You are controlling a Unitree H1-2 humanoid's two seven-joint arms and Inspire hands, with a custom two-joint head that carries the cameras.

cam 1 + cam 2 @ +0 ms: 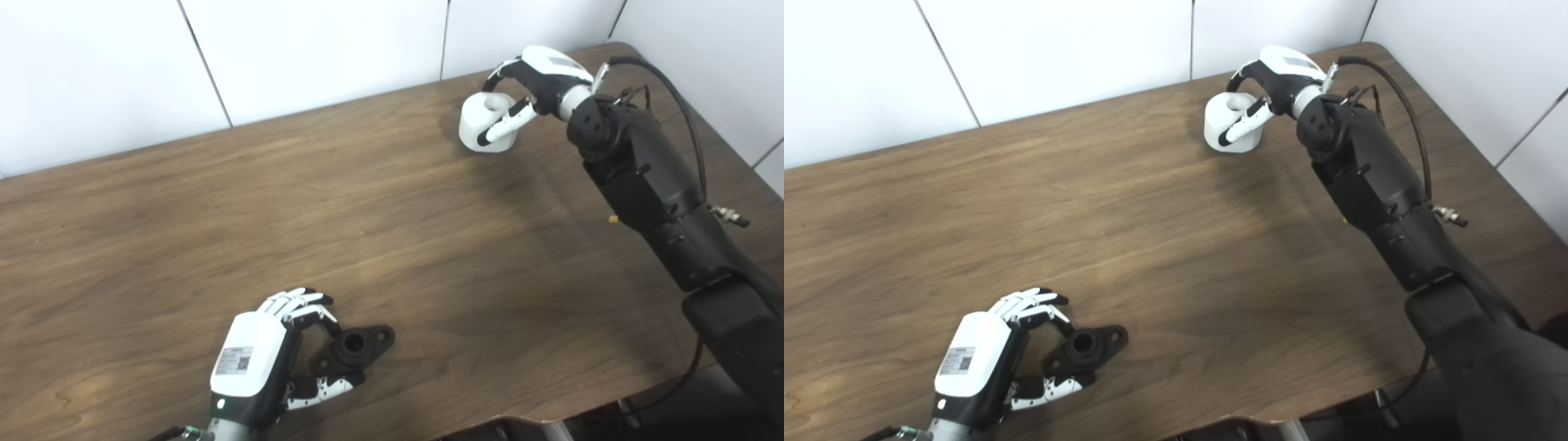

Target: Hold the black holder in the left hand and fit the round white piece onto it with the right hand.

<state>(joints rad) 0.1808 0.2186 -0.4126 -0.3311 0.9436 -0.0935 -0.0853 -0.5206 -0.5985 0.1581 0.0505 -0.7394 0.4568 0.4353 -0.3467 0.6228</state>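
Clearly both parts are already in reach of their hands, though well apart from each other. At the lower left of the frame the left hand (260,361) curls around the black holder (354,349), a flanged block with a round bore and bolt ears, lying flat on the wooden table (380,233). Fingers sit at its far side and the thumb at its near side, so the hand looks closed on the holder, though whether it bears firmly I cannot tell. At the upper right the right hand (1268,92) wraps the round white piece (1228,125), a short drum with a hole in its top, standing on the table near the wall; the thumb lies across its front and the fingers hook over its back.

Both look like rigid plastic or printed parts, light and not fragile, with smooth faces that could slip or twist in a loose grip. The drum is best taken by its curved sides, leaving the underside free for mating. The holder is best pinched by the flange ears, keeping the bore uncovered.

The underside of the white piece is hidden, as is the holder's near edge behind the left thumb. The right fingertips are out of sight behind the drum.
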